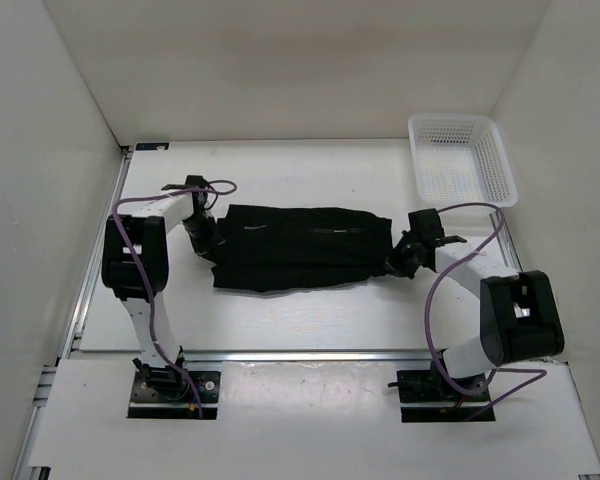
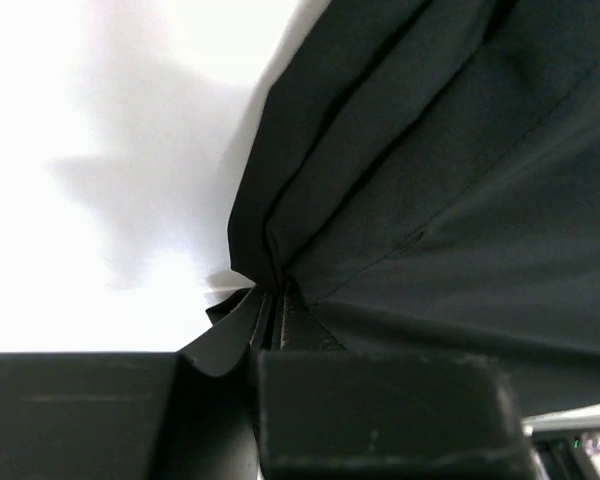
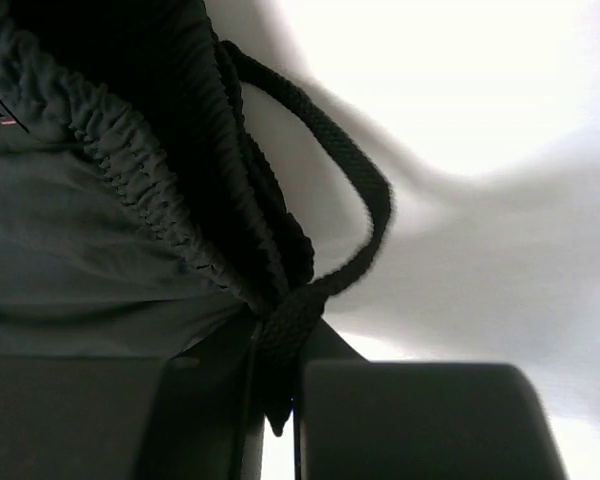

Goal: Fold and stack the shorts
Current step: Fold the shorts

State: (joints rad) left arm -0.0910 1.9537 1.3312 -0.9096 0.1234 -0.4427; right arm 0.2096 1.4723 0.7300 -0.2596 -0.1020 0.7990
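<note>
Left gripper point(image 2: 260, 340): jaws pressed together, pinching a bunch of several fabric layers at the leg-end edge of the shorts point(image 1: 300, 250). The pleats fan out right at the tips. My worry is that only the outer layers are really clamped, so an inner one could slide out on a lift and the fold would open.

Right gripper point(image 3: 277, 375): jaws also pressed together, pinching the gathered waistband point(image 3: 130, 150) with the drawstring point(image 3: 365, 200). The cord loops out just past the tips to the side. If the grip is mostly on cord, I judge a pull would tug the string and not the cloth, and the waist would sag.

Beyond both sets of tips the shorts lie flat on the table point(image 1: 310, 320), already narrowed lengthwise and spanning from one gripper to the other. The near edge looks uneven, with a small point sticking out. If one arm swings faster in the next fold, the ends won't line up and the fold comes out skewed. Pulling apart too hard could strip either pinch.

Farthest off, past the right gripper, sits the white basket point(image 1: 462, 160). A wide or loose bundle could catch on its rim, and the dangling drawstring could snag the mesh.
</note>
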